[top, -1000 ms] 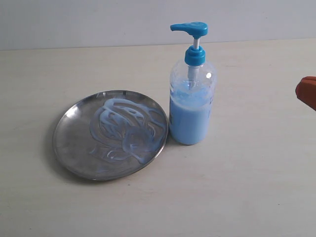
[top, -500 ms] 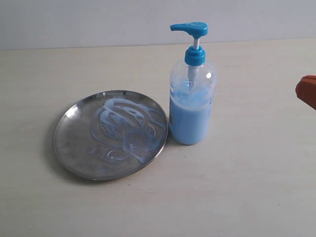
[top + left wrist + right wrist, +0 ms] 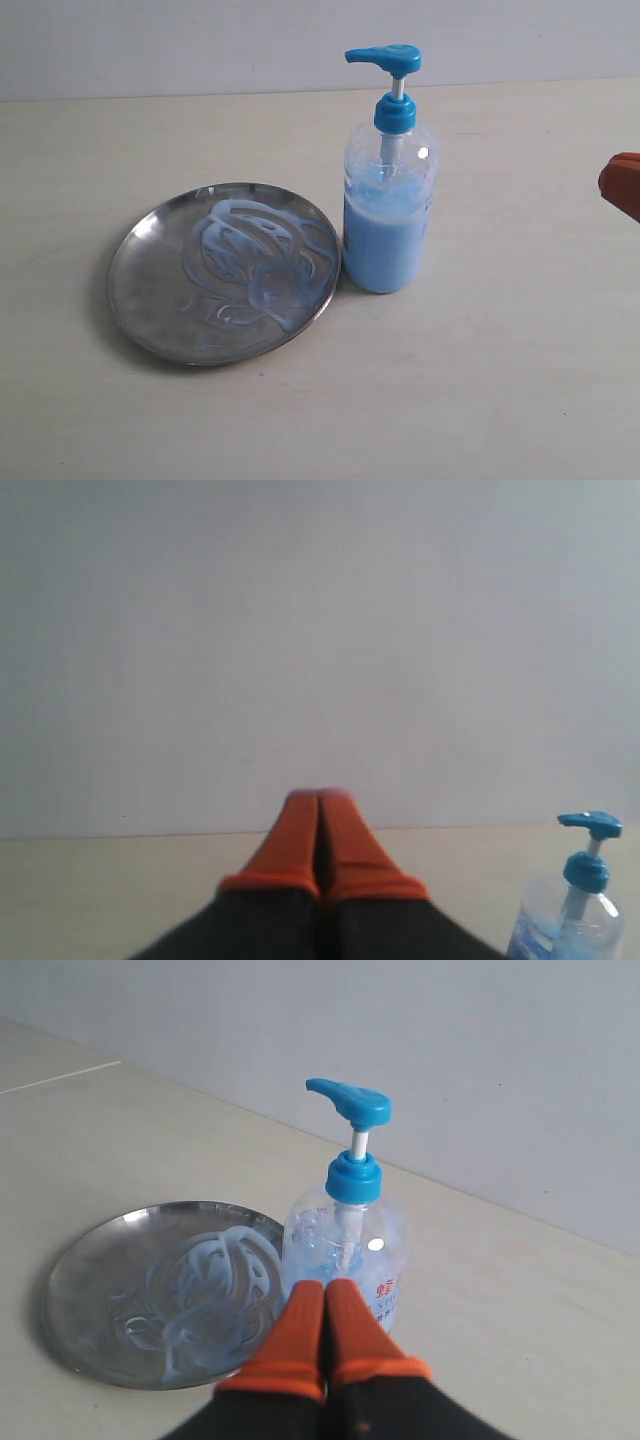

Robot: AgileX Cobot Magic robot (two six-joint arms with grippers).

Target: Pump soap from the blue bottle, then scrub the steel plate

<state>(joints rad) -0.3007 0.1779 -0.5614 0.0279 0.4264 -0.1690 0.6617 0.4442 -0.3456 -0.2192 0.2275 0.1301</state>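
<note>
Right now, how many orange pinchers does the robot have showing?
2. The right gripper sits shut at the exterior view's right edge, pointing toward the blue bottle. The left gripper, also shut, shows only in its own wrist camera.

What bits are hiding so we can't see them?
- Exterior view: right jaws cut off by the edge; only an orange tip shows.
- Left wrist view: bottle cut off by the frame edge.
- Right wrist view: bottle's base hidden behind the right jaws; label too small to read.
</note>
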